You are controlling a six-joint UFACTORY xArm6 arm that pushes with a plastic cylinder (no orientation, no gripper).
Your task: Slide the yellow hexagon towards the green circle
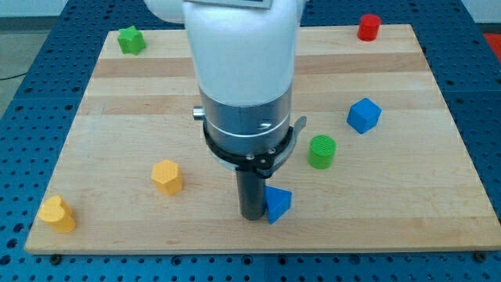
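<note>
The yellow hexagon (167,176) lies on the wooden board (117,102) at the view's lower left. The green circle (322,151) stands right of centre. My tip (252,216) is at the lower middle, touching the left side of a blue triangle (277,204). The tip is about a hundred pixels right of the yellow hexagon and below-left of the green circle. The arm's white and grey body hides the board's middle.
A yellow heart-like block (57,214) sits at the lower left corner. A green block (131,39) is at the top left, a red cylinder (369,27) at the top right, a blue cube (363,115) at the right.
</note>
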